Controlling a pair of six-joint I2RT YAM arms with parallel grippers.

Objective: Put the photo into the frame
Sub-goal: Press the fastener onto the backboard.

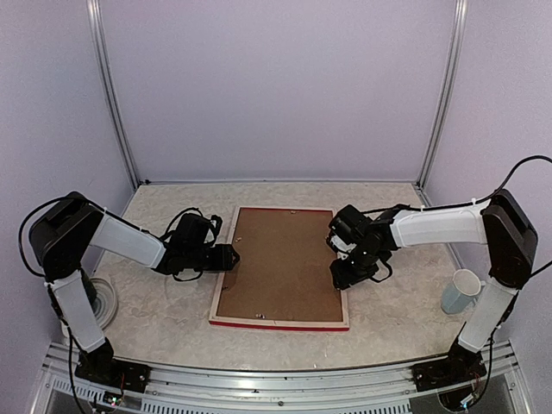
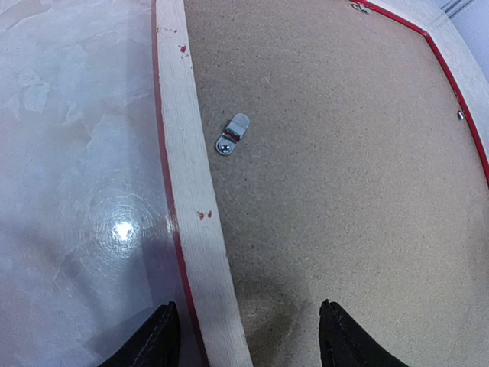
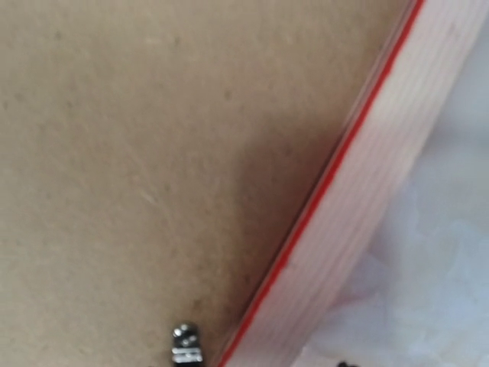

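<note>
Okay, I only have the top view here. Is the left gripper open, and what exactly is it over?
Observer: Open. The left gripper straddles the frame at its left rail: one finger over the table, one over the backing board.
Operator: Any clip nearby?
Observer: Yes, a metal clip lies on the board just inside that rail, ahead of the gripper.
Operator: And on the right side?
Observer: The right wrist view shows another small clip on the board beside the frame's right rail.
</note>
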